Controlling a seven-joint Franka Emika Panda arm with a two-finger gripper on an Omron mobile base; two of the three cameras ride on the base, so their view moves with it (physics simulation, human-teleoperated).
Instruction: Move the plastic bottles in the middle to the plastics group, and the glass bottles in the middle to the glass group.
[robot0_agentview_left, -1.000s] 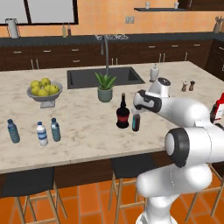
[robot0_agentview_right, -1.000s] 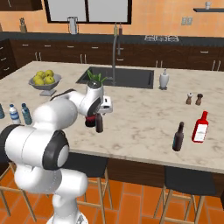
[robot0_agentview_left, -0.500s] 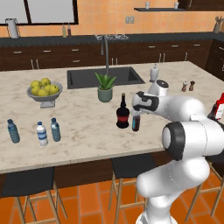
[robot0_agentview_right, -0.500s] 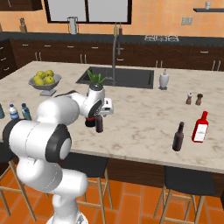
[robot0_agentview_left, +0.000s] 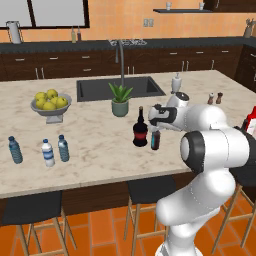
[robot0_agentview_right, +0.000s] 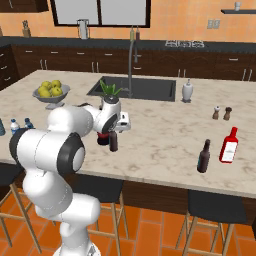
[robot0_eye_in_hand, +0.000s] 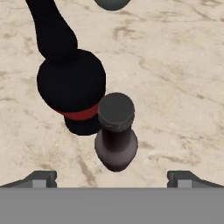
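A kitchen island with a pale marbled counter (robot0_agentview_left: 100, 150) runs across the middle of both base views, dark cabinets and an orange wall behind it. At the centre of the left base view stands the round-bellied black bottle (robot0_agentview_left: 140, 130) with its red label, and just beside it, on its right, the slimmer dark bottle (robot0_agentview_left: 155, 139); the gripper (robot0_agentview_left: 156, 119) hangs directly over that slim one, its jaws spread wide and holding nothing. In the hand view the slim bottle's cap sits at centre frame, between the two finger tips low at the bottom edge, so the hand seems lined up to come down around its neck. The sorting targets sit apart: three small water bottles (robot0_agentview_left: 47, 152) stand at the left edge of the left base view, one likely already delivered, and the red bottle (robot0_agentview_right: 229, 145) with another dark bottle (robot0_agentview_right: 203, 156) beside it at the right of the right base view.
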